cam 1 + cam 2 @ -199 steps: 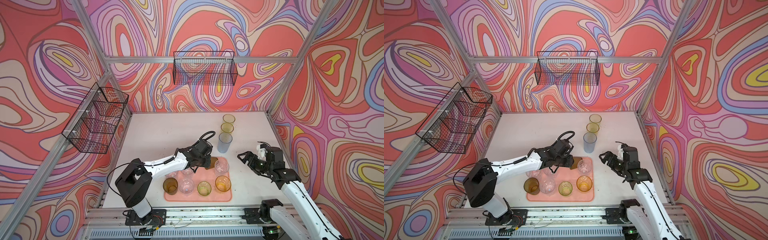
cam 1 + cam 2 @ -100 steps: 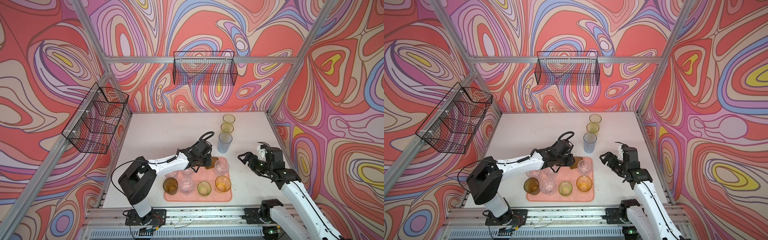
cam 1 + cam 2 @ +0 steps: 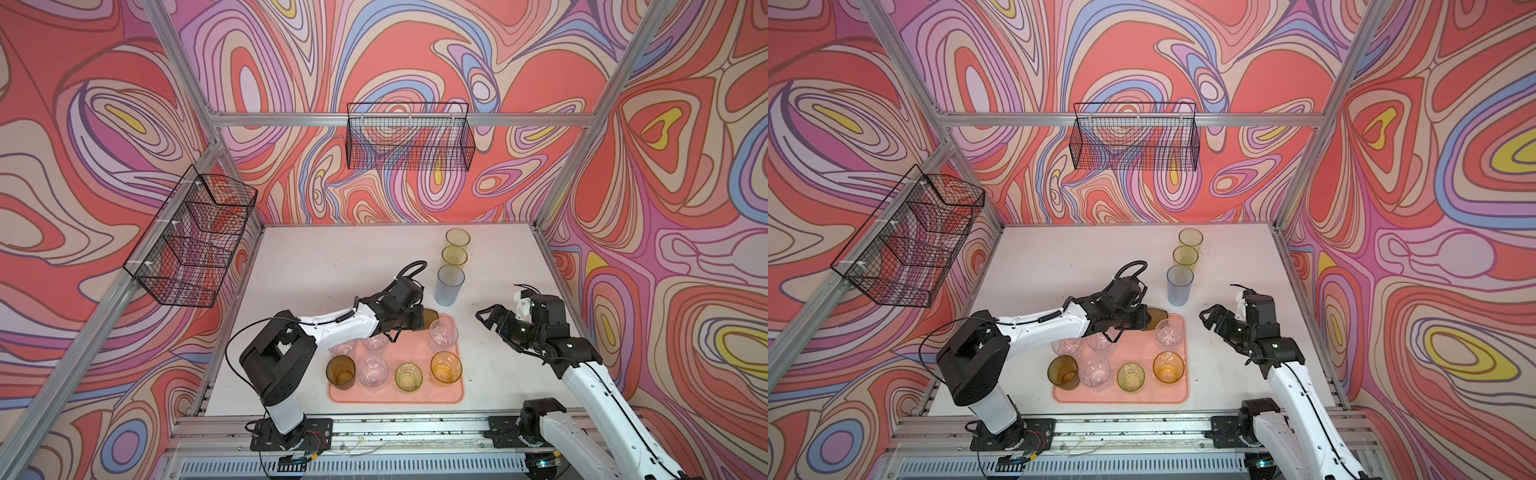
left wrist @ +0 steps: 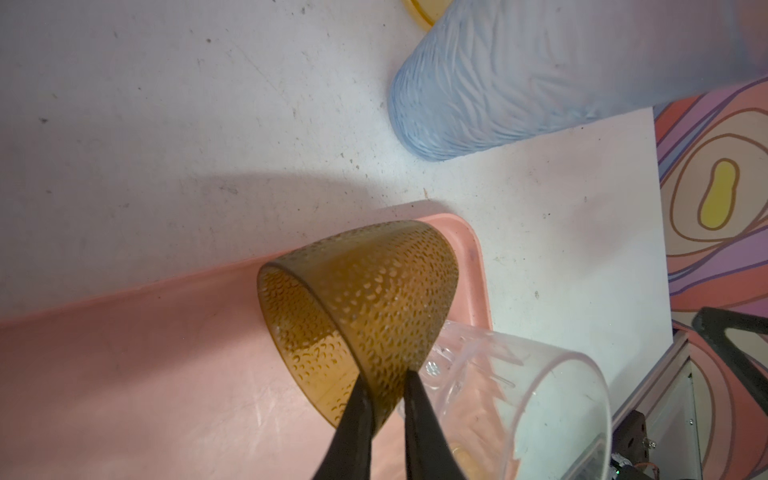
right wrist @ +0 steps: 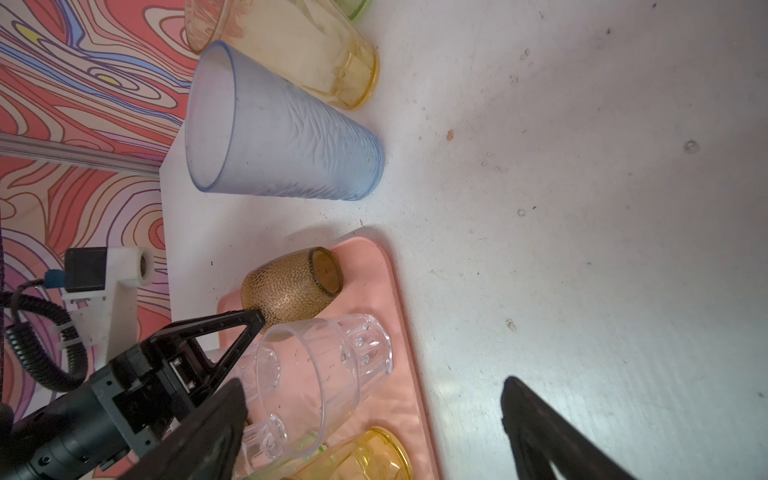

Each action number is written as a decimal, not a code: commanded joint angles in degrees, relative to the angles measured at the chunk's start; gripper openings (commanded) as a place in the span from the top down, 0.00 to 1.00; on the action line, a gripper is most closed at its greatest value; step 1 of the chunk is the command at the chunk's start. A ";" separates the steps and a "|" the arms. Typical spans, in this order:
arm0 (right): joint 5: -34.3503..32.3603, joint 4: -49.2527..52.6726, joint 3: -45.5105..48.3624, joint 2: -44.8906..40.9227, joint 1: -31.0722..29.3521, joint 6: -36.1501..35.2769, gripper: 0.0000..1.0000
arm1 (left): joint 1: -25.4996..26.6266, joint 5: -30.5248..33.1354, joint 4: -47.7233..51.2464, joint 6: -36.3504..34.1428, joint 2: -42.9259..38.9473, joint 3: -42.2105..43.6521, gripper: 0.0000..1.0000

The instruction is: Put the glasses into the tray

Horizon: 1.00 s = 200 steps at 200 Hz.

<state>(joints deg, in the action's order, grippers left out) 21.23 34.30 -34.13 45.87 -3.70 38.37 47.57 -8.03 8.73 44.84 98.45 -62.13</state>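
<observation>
At the far edge of the salmon-pink rectangular tray (image 4: 124,353), a brown-amber dotted tumbler (image 4: 374,291) is held tilted, its wall pinched by the left hand (image 4: 384,382); the right hand (image 3: 490,324) is spread open over the table (image 3: 332,270).

amber glass (image 4: 374,291): dimpled, translucent | tray (image 4: 124,374): matt pink plastic | table (image 4: 166,104): scuffed white

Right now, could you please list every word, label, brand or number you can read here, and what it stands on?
None can be read: the salmon-pink rectangular tray, the tall pale blue textured tumbler and the black wire baskets show no lettering.
</observation>
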 commanded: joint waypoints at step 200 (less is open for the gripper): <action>-1.02 -0.62 -0.64 0.94 0.26 -0.36 0.02 | 0.07 10.13 15.00 -9.52 -3.62 -2.73 1.00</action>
<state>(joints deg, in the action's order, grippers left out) 20.78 34.24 -34.13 46.96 -3.70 38.22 47.70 -4.86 15.92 37.87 96.12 -64.97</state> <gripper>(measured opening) 0.984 0.066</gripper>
